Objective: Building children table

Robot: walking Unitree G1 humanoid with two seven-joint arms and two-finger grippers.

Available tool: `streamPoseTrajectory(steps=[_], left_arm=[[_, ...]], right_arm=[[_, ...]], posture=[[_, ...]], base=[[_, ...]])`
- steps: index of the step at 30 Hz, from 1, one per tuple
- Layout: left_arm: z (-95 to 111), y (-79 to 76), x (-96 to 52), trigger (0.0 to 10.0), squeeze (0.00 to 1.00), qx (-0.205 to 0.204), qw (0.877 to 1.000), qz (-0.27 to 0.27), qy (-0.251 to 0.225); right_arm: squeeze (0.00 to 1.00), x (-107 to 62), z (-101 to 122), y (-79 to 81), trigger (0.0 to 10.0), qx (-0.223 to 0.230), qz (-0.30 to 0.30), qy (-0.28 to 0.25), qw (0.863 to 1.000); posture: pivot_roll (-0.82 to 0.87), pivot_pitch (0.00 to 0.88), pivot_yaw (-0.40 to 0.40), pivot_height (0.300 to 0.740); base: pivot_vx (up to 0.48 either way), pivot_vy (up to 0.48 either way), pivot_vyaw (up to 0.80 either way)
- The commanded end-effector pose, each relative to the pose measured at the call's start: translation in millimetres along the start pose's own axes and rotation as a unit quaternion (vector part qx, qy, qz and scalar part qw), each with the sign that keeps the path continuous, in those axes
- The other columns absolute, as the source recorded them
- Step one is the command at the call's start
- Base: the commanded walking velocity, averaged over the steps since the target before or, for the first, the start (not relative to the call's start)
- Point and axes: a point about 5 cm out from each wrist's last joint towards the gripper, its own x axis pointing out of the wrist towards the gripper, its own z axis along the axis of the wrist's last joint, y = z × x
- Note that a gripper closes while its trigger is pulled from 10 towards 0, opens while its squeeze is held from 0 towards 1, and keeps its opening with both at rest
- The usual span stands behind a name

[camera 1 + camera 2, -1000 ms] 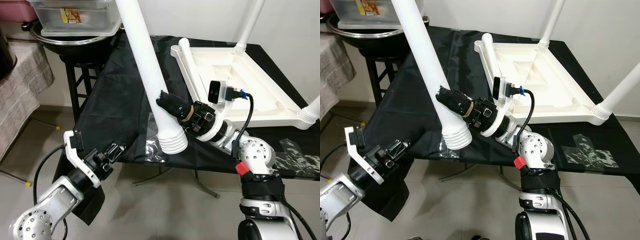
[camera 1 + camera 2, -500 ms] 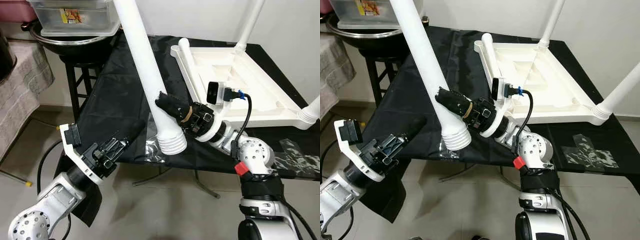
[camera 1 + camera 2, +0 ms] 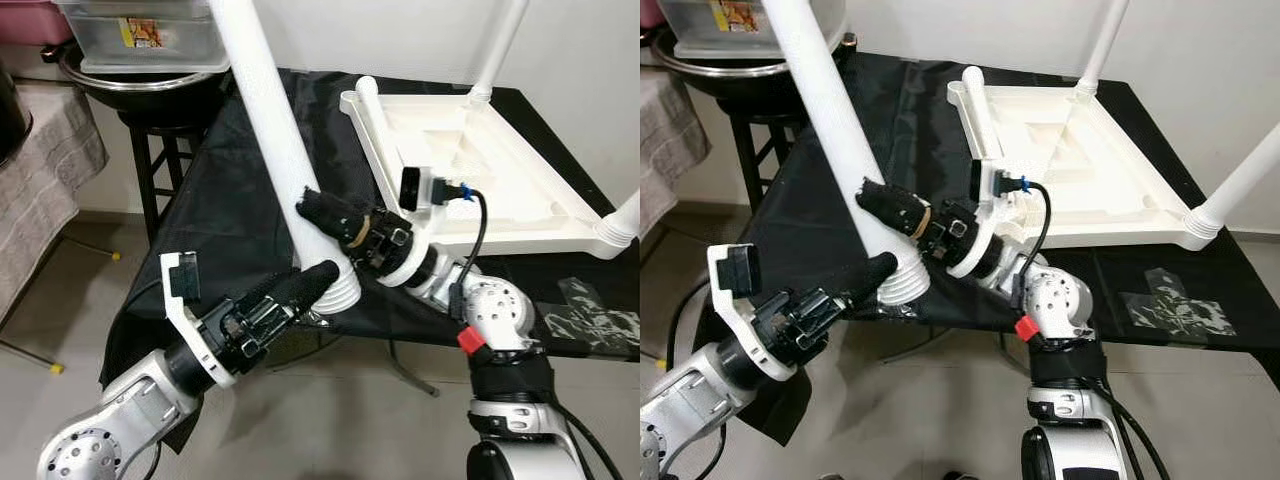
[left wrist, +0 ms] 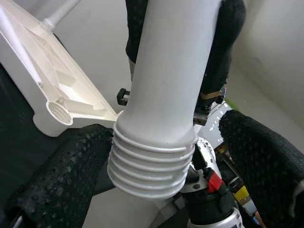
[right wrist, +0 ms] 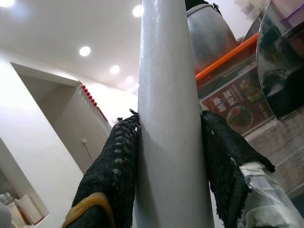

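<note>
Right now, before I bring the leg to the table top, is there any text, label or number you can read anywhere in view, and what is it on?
Nothing reads clearly.
Sticker on the clear plastic storage box: a yellow-orange picture label, print too small to read.
Red sign behind the table leg in the right wrist view: white characters beside food pictures, too blurred to read.
Table leg, upturned table top, both grippers: no markings visible.

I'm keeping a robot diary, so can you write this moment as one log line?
right gripper: shut on table leg | left gripper: open around the leg's ribbed end | table top: upside down on black cloth
</note>
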Motion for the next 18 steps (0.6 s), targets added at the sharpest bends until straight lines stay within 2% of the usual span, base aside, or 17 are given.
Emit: streamPoseTrajectory(steps=[1, 18], left_arm=[[-1.1, -2.7, 2.3, 10.0, 0.00, 0.010, 1.000, -0.006, 0.009], [-10.3, -3.7, 6.7, 10.0, 0.00, 0.017, 0.999, -0.009, 0.028]], right_arm=[[0.00, 1.6, -1.0, 3.3, 0.0, 0.002, 0.012, -0.009, 1.000], [0.00, 8.9, -7.0, 4.8, 0.0, 0.010, 0.019, -0.012, 1.000]], posture=[[0.08, 0.114, -0.077, 0.740], [0.08, 0.116, -0.076, 0.740]], base=[[0.000, 0.000, 0.00], [0.000, 0.000, 0.00]])
